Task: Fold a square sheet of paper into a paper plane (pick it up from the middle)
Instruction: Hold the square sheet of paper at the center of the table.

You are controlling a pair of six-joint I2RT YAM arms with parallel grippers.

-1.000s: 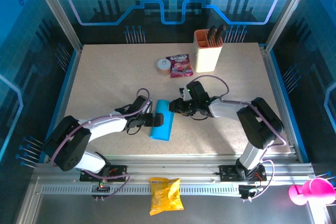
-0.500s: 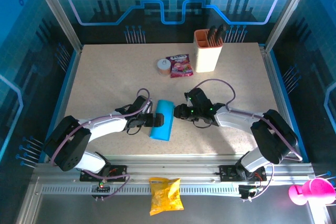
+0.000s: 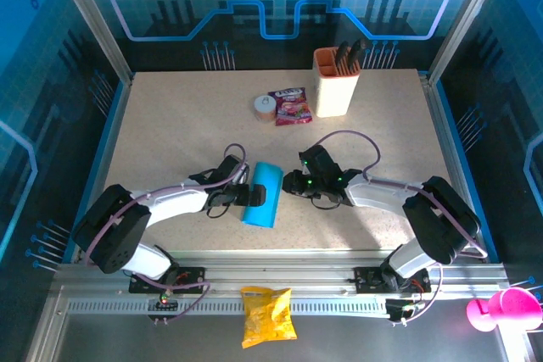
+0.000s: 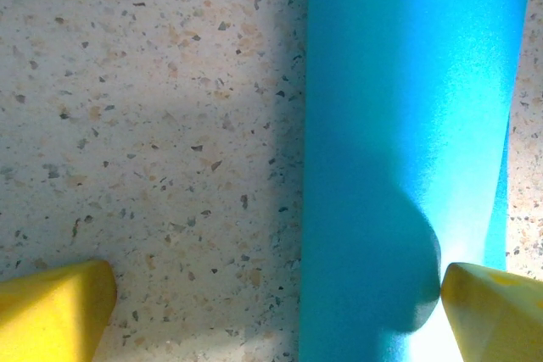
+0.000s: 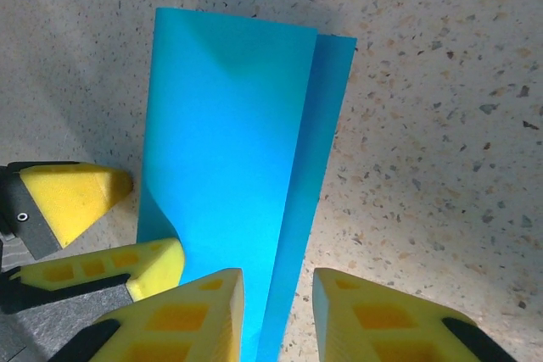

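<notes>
Left jaws, wide open, rest one tip on the paper (image 5: pixel 229 125), seemingly to steady it on the tabletop (image 5: pixel 441 82), while narrowly parted right jaws straddle its edge.

The left gripper (image 3: pixel 252 195) and right gripper (image 3: pixel 287 184) are blocking both long sides of the sheet of paper (image 3: pixel 264 194). The holder cup (image 3: pixel 335 84), snack packet (image 3: pixel 290 106) and small roll (image 3: pixel 265 108) are crowding the far middle (well apart from it); the table (image 3: pixel 170 125) is lying open elsewhere.

Bright overhead light leaves every view clear. In the left wrist view a soft shadow crosses the worktop (image 4: pixel 170 167) between the blurred fingers (image 4: pixel 51 307), and glare whitens the paper (image 4: pixel 407 82) beside one finger.
</notes>
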